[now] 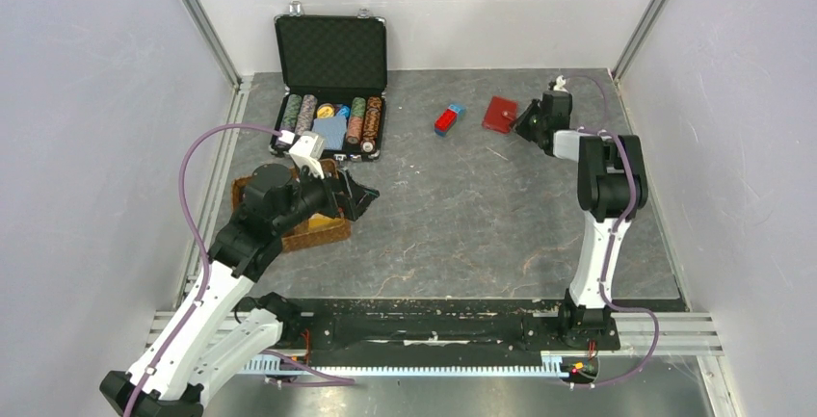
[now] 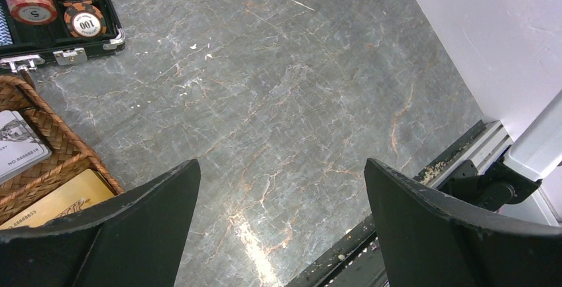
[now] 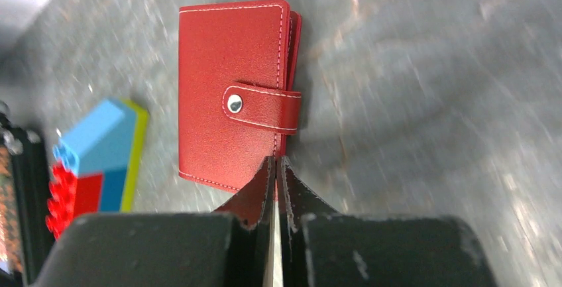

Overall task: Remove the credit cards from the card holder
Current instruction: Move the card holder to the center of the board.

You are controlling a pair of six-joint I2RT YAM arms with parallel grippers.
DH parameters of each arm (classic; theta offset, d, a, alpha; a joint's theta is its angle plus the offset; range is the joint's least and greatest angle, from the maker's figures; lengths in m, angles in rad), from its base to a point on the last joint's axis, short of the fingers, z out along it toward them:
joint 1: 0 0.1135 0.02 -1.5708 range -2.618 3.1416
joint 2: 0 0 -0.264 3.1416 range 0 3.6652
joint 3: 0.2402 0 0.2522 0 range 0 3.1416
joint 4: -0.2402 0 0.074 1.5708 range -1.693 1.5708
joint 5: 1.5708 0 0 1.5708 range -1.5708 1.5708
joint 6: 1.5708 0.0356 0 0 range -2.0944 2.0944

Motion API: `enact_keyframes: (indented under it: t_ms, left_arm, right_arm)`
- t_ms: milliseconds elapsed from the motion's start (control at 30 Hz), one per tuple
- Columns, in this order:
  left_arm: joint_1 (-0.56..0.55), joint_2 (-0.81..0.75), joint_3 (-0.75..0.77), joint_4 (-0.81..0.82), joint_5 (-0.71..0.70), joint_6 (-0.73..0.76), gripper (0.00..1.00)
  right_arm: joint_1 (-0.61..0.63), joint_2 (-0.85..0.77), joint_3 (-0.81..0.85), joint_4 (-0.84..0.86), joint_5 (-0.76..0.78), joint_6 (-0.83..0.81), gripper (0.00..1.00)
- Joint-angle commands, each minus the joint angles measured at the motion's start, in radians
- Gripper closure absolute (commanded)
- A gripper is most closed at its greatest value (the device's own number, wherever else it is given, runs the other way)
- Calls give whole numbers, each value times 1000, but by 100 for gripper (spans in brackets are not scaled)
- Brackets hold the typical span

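The card holder [image 1: 500, 114] is a dark red wallet lying flat at the back right of the table. In the right wrist view it [image 3: 232, 88] is closed, with its strap snapped over the edge. No cards show in it. My right gripper [image 1: 525, 120] is shut, and its tips [image 3: 275, 161] are down at the wallet's near edge by the strap side. I cannot tell if they pinch it. My left gripper [image 1: 361, 194] is open and empty above bare table [image 2: 281, 174], beside a wicker basket. A pale card [image 2: 16, 144] and a gold card [image 2: 59, 201] lie in that basket.
A red-and-blue block [image 1: 449, 118] lies just left of the wallet and shows in the right wrist view [image 3: 99, 161]. The wicker basket [image 1: 308, 229] sits at the left. An open black poker-chip case [image 1: 330, 118] stands behind it. White walls close both sides.
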Motion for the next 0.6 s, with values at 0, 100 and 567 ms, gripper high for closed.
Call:
enact_keyframes:
  t_ms: [0,100,567]
  left_arm:
    - [6,-15,13,39,22,-35,0]
    - [6,-23,11,39,13,-32,0]
    - [5,-13,7,35,4,-23,0]
  right_arm:
    - [14,-156,-168,-172,59,-166,100]
    - [43,-284,-320,-196,65,-212,100]
    - [355,-885,-894,-228,78,-265,100]
